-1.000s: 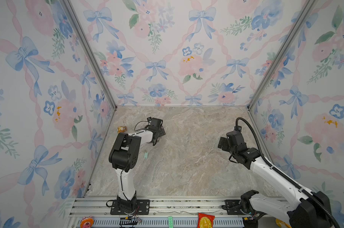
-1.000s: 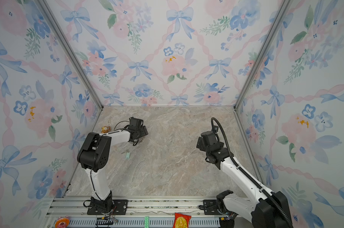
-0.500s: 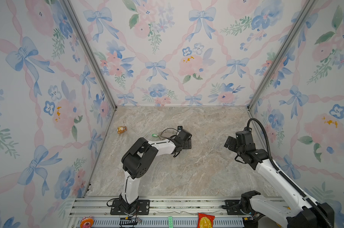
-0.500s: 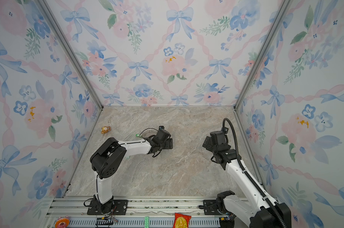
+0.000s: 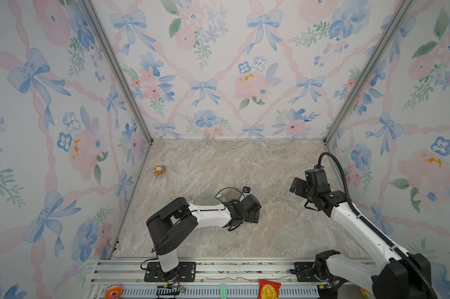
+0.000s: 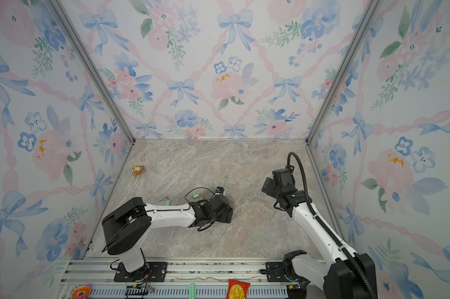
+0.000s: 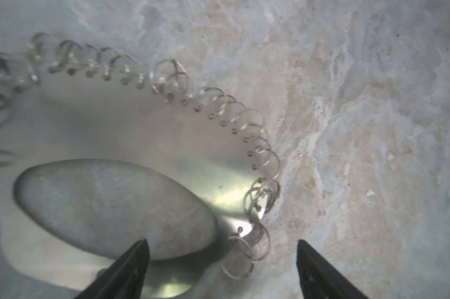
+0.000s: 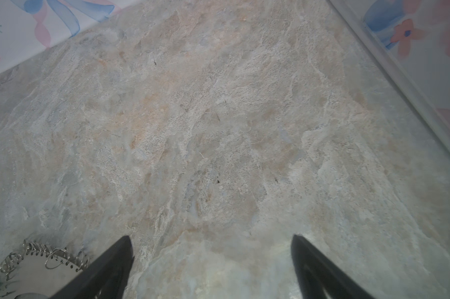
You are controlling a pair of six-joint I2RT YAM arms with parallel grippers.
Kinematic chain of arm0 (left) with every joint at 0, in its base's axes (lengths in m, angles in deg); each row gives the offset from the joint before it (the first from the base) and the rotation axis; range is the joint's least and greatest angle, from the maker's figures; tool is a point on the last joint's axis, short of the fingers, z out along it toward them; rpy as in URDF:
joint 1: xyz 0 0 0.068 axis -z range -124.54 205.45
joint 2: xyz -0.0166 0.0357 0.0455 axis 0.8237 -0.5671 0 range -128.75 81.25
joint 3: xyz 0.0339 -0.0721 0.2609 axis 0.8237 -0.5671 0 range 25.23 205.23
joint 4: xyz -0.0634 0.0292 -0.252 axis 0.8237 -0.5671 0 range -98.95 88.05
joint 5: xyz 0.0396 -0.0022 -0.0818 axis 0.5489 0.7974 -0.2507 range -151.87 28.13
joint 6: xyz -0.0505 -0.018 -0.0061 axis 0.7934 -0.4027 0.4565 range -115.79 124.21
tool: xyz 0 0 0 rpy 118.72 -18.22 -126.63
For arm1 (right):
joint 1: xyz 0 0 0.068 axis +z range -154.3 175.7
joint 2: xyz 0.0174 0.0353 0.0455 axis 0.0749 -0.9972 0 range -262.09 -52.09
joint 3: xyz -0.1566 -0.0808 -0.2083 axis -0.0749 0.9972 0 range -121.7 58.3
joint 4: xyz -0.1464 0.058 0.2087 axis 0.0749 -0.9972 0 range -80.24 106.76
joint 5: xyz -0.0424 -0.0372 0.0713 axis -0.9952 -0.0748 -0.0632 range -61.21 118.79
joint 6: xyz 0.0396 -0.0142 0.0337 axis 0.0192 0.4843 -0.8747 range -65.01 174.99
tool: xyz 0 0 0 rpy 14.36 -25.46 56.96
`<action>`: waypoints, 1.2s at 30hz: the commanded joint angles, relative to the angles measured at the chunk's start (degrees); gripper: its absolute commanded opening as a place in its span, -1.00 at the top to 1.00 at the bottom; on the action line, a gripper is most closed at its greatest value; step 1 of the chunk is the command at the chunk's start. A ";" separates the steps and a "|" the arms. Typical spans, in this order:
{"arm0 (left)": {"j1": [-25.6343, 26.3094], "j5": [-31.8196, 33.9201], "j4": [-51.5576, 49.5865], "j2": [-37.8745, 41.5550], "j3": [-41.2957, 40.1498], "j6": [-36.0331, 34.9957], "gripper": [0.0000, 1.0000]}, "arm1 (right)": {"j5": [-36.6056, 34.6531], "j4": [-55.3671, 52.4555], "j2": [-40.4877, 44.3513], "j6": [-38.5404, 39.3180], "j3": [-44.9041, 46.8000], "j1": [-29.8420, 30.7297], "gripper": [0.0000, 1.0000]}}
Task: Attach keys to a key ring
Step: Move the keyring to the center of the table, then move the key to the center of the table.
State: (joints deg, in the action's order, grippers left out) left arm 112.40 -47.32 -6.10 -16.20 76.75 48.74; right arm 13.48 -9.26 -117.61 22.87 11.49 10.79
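Swung away from the bear figurine point(image 5: 159, 170), the left arm now stretches low across the table, the left gripper point(image 7: 221, 243) wide open and empty, its tips straddling the fringed edge of the key ring point(image 7: 141, 134). The green key point(image 6: 194, 196) lies beside its wrist, the mint-tagged key point(image 6: 167, 199) beside its forearm. The right gripper point(image 8: 211, 238) hangs open and empty, well apart.

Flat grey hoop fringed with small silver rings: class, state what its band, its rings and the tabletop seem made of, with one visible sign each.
Flat grey band: probably polished sheet metal; it mirrors a bright glint. Small silver rings: thin metal wire, shiny, looped through punched holes. Tabletop: stone-veined pattern, matt; real stone or print, unclear.
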 commanded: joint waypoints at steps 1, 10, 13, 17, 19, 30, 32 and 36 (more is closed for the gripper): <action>-4.28 3.22 -1.16 4.42 -2.19 3.03 -0.81 | 2.21 0.12 -2.71 0.52 -2.30 0.95 -0.94; -12.89 1.42 -1.19 0.57 0.69 2.30 -0.79 | 2.08 1.01 -9.29 0.92 -5.13 6.80 -0.94; -15.47 2.50 -1.46 2.61 -0.12 2.06 -0.79 | 2.27 1.20 -10.18 1.09 -5.01 7.69 -0.94; -18.17 9.12 -5.34 8.29 -2.07 2.00 -0.88 | 2.23 1.25 -11.01 1.29 -4.79 8.08 -0.94; -21.27 9.18 -6.05 11.34 -4.50 2.14 -0.90 | 2.29 1.27 -11.41 1.18 -4.70 8.11 -0.94; -36.50 6.06 -5.98 15.51 -11.61 1.35 -0.92 | 2.06 1.04 -11.23 1.16 -4.97 8.52 -0.94; -37.33 5.13 -5.88 14.94 -11.89 1.52 -0.91 | 1.71 0.67 -10.95 1.18 -4.87 8.51 -0.94; -37.61 3.90 -5.72 13.63 -11.56 1.36 -0.88 | 1.03 0.43 -10.34 1.18 -4.36 8.55 -0.94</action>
State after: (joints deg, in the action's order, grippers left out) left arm 75.05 -41.86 -10.97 -1.40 65.52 50.80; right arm 15.49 -7.90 -128.78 23.31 8.04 18.75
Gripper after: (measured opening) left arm 0.945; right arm 0.970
